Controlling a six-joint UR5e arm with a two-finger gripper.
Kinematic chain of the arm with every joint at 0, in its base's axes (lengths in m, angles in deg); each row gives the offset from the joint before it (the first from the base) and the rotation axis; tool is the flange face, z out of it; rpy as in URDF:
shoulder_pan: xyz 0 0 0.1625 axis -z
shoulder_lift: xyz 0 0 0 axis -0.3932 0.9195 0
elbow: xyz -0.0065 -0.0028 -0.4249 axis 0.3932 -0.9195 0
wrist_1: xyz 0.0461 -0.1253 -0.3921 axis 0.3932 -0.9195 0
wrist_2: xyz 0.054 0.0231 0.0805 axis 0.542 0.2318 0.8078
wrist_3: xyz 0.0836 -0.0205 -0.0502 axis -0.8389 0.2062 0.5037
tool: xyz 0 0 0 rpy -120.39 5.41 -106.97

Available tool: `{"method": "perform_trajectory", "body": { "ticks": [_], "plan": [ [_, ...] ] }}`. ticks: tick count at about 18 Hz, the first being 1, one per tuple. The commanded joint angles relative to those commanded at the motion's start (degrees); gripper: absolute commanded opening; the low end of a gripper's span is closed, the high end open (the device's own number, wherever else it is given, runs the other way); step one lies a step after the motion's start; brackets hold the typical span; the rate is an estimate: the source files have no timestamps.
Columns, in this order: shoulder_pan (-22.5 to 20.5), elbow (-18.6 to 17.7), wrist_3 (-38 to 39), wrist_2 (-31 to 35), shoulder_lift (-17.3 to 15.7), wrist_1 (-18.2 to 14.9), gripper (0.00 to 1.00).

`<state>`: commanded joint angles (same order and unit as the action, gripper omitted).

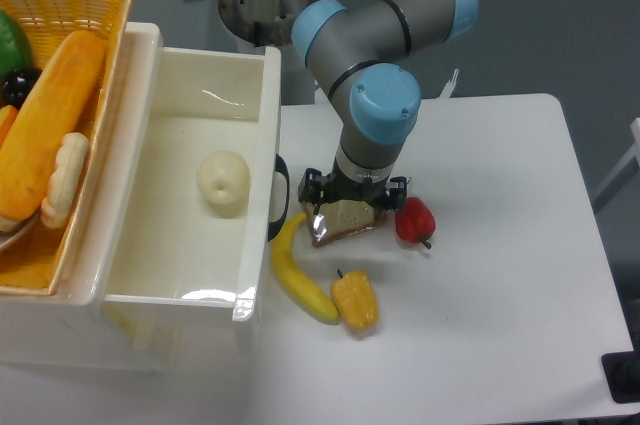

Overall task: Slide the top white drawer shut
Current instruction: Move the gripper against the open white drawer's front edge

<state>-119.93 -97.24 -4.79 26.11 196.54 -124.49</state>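
While the top white drawer (190, 195) stood fully open, the gripper (350, 207), its fingers spread wide, hovered above a bread slice (345, 219); it next needed to reach the black handle (279, 199).

Cream-white drawer (150, 245) with a black handle (279, 200); pale cream pear (223, 182) inside. Yellow wicker basket (70, 5). Yellow banana (298, 280), yellow-orange pepper (356, 301), red pepper (414, 221), brown bread (345, 222), white bench (500, 275).

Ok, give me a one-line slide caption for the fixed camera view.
UR5e gripper poised over the bread slice, beside the open top white drawer holding a pale pear.
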Motion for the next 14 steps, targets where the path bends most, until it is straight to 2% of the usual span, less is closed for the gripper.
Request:
{"method": "perform_trajectory", "body": {
  "ticks": [14],
  "plan": [
    [0.17, 0.26, -0.26, -3.34, -0.26, -0.88, 1.00]
  ]
}}
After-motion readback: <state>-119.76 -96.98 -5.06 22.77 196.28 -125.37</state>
